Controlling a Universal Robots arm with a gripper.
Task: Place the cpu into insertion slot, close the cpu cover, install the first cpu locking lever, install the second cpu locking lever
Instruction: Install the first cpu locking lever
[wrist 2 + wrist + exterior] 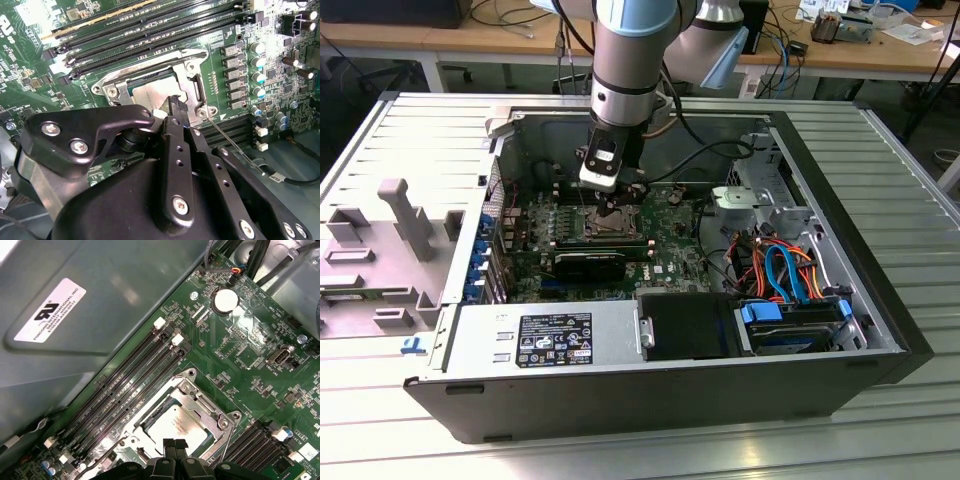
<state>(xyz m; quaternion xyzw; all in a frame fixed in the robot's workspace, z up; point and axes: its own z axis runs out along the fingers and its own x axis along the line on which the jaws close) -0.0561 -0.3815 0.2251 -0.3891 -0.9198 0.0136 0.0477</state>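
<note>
Gripper, mine: black housing and linkage, the closest item in the second wrist view. The fingers are drawn together at the tips with nothing held between them. The tips sit low over the near edge of the socket; I cannot tell whether they touch it.

Task items, descending:
- Insertion slot: silver-rimmed socket directly beneath my fingertips.
- Cpu cover: silver frame lying down flat over the slot.
- Cpu: seated in the slot, its grey metal top showing through the cover's window just ahead of my tips.
- Locking lever: thin wire running out from the socket corner beside my fingers. I judge it is not latched.

Step in hand, as I judge it: chip placed, cover closed, lever work current. A move here calls for exact contact on a very thin wire and a path kept close to the socket.

Surroundings, descending:
- Computer case: open tower lying on its side. I reach down into it from above, with its walls well apart from me.
- Power supply: grey box, well apart from me.
- Green circuit board: the floor under me.
- Black expansion card: near me and low, no obstruction.
- Memory slots: long black bank just beyond the socket. A second bank lies under the lever wire, where a slip could land.
- Capacitors: upright row just beside the socket, the nearest thing to snag.
</note>
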